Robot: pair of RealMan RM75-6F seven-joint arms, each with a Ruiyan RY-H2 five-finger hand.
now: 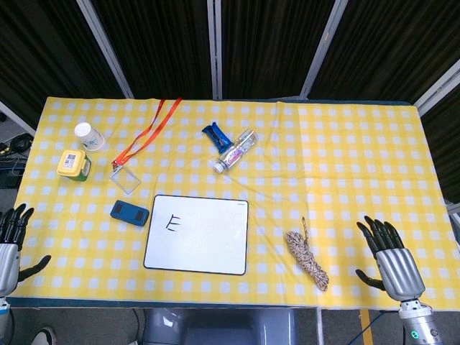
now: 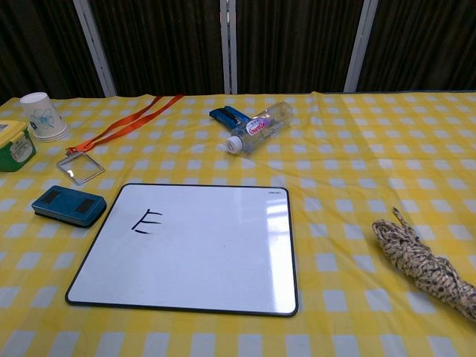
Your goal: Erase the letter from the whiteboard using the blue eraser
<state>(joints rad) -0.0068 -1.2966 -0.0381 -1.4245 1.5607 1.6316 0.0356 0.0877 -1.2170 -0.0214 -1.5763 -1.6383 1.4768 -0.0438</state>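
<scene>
A white whiteboard (image 1: 205,237) (image 2: 201,253) with a black rim lies flat near the table's front, a black letter E (image 1: 172,225) (image 2: 146,221) drawn near its left side. The blue eraser (image 1: 129,213) (image 2: 68,206) lies on the cloth just left of the board. My left hand (image 1: 13,241) hovers at the table's front left corner, fingers spread and holding nothing, well left of the eraser. Far to the right of the board, my right hand (image 1: 392,257) is at the front right with its fingers apart and nothing in it. Neither hand shows in the chest view.
A coiled rope (image 1: 307,255) (image 2: 424,260) lies right of the board. Behind it are a plastic bottle (image 1: 237,150) (image 2: 259,127), a blue clip (image 1: 214,134), an orange lanyard with a card holder (image 1: 126,177) (image 2: 80,166), a paper cup (image 1: 89,136) (image 2: 41,116) and a green-yellow tub (image 1: 73,164) (image 2: 13,145).
</scene>
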